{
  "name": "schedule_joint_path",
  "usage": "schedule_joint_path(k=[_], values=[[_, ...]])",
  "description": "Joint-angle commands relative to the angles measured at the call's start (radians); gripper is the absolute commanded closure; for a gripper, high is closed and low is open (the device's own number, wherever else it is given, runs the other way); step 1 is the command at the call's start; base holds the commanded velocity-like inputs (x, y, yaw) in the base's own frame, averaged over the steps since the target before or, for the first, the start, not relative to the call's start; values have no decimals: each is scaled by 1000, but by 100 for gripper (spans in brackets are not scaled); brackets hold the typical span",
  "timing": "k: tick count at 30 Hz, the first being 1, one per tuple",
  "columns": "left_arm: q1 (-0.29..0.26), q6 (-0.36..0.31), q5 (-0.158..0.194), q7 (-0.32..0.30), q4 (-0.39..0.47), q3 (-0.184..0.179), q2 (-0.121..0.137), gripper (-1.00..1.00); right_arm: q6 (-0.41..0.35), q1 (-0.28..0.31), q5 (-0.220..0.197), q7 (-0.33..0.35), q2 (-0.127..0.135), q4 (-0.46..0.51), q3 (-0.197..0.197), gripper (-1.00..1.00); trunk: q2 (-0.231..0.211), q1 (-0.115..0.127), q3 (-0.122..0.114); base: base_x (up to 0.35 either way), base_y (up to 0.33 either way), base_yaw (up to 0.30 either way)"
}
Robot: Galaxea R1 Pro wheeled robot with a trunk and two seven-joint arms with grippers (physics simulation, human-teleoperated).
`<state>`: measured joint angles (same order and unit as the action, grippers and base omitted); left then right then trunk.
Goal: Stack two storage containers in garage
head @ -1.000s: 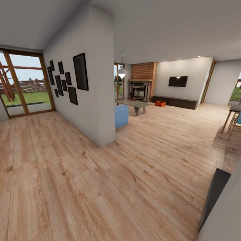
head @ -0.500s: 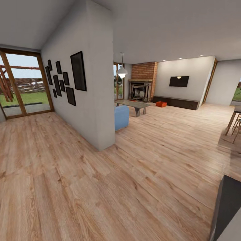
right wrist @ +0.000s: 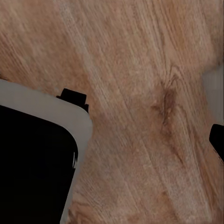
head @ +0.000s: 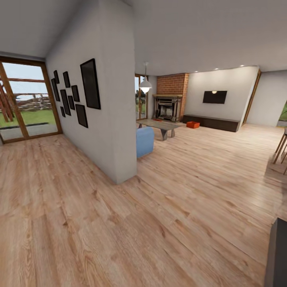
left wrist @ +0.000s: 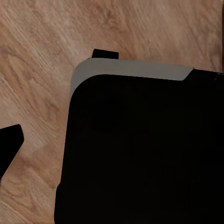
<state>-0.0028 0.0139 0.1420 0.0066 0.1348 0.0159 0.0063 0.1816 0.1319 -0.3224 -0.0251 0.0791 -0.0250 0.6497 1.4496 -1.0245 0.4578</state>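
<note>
One red-orange storage container sits on the wood floor of the living room, far ahead by the long dark cabinet under the black TV. A small reddish patch by the fireplace is too small to identify. The garage is out of view. My left gripper is open over bare wood planks, beside a black body with a grey rim. My right gripper is open too, with nothing between its fingers.
A white partition wall hung with black frames stands ahead on the left, with a blue sofa and a low table behind it. Glass doors are far left, wooden chair legs at the right edge, and a dark panel bottom right.
The whole head view has shifted: the partition wall and the room look closer, and the dark panel at the bottom right has slid toward the corner. The camera moved, not the things.
</note>
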Motion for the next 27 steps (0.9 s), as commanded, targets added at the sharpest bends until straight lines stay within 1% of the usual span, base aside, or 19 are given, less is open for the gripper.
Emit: schedule_joint_path(k=[1, 2, 4, 11, 27], values=[[0, 1, 7, 1, 0, 1, 0, -100, 5, 1, -7, -1, -4, -3, 8, -100, 0, -1, 1, 323, 0, 0], [0, 1, 7, 0, 0, 1, 0, -100, 5, 1, -7, -1, -7, -3, 8, -100, 0, -1, 1, 323, 0, 0], [0, 1, 7, 0, 0, 1, 0, -100, 6, 1, -7, 0, -24, -3, 8, -100, 0, -1, 1, 323, 0, 0], [0, 1, 7, 0, 0, 1, 0, -100, 7, 1, -13, -1, -29, -3, 8, -100, 0, -1, 1, 323, 0, -24], [0, 1, 7, 0, 0, 1, 0, -100, 6, 1, -15, 1, -29, -3, 8, -100, 0, -1, 1, 323, 0, -232]])
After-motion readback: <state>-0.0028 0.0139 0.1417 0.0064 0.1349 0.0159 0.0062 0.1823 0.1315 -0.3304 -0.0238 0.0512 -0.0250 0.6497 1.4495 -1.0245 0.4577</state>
